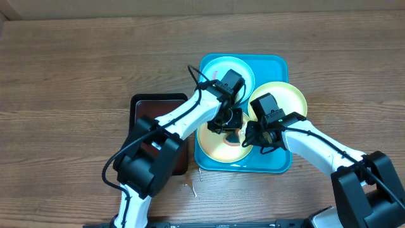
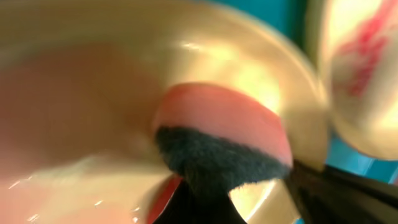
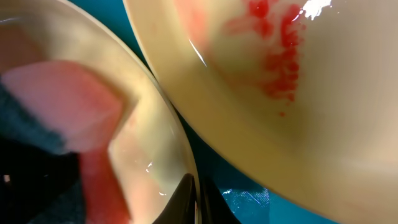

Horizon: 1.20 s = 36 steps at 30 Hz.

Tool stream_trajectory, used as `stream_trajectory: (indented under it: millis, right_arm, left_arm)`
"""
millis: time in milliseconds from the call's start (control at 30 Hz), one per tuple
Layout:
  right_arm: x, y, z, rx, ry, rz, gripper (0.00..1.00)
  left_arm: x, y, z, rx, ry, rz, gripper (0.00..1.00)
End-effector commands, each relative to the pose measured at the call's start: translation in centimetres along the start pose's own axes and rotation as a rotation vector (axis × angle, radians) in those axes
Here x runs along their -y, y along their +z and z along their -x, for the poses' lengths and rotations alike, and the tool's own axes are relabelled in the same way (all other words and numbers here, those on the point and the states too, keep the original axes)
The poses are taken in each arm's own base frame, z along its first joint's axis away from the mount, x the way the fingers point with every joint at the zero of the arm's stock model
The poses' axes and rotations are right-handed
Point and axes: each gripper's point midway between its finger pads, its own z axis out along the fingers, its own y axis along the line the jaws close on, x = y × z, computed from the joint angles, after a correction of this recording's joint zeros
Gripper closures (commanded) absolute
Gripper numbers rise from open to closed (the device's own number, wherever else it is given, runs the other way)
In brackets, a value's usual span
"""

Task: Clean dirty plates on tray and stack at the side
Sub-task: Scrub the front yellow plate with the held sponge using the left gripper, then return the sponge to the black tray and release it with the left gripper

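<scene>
The turquoise tray (image 1: 278, 66) holds three plates. A white, mint-rimmed plate (image 1: 221, 68) lies at the back. A yellow-green plate (image 1: 292, 98) with red streaks (image 3: 277, 56) leans over the right rim. Another yellow-green plate (image 1: 218, 147) sits at the front. My left gripper (image 1: 229, 121) is shut on a pink sponge (image 2: 224, 115) with a dark scrub side (image 2: 211, 158), pressed onto the front plate (image 2: 93, 124). My right gripper (image 1: 252, 134) is shut on that plate's right rim (image 3: 177, 155), its fingertips (image 3: 186, 196) pinching the edge.
A smaller black tray (image 1: 142, 101) with a dark red-brown inside sits left of the turquoise one, partly under my left arm. Wood-grain tabletop (image 1: 76, 69) surrounds both trays. Bare tray floor (image 3: 249, 199) shows between the two yellow-green plates.
</scene>
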Motion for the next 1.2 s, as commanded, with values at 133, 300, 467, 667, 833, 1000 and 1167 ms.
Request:
stream_trajectory:
  millis: [133, 300, 467, 667, 833, 1000, 1167]
  right_arm:
    - [1.9, 0.6, -0.4, -0.004, 0.009, -0.088, 0.96]
    - [1.9, 0.6, -0.4, -0.004, 0.009, -0.087, 0.96]
    - [1.9, 0.6, -0.4, -0.003, 0.009, -0.088, 0.96]
    - [2.0, 0.6, -0.5, -0.006, 0.009, -0.09, 0.96]
    - [2.0, 0.6, -0.5, -0.007, 0.009, -0.09, 0.96]
    - [1.9, 0.6, -0.4, -0.006, 0.009, -0.089, 0.96]
    - [1.8, 0.6, -0.2, 0.004, 0.001, -0.083, 0.96]
  left_arm:
    - [-5.9, -1.0, 0.7, -0.02, -0.142, 0.147, 0.96]
    - [-7.1, -2.6, 0.1, -0.068, -0.114, 0.168, 0.96]
    - [-5.4, -6.2, -0.4, -0.051, -0.058, 0.117, 0.96]
    - [-4.2, -13.4, -1.0, 0.079, -0.004, 0.04, 0.96]
    - [-9.7, -19.1, -1.7, 0.202, -0.098, 0.191, 0.96]
    - [-14.8, -20.1, -2.1, 0.213, -0.195, 0.334, 0.96]
    - [-17.7, -15.9, -2.3, 0.178, -0.237, 0.354, 0.96]
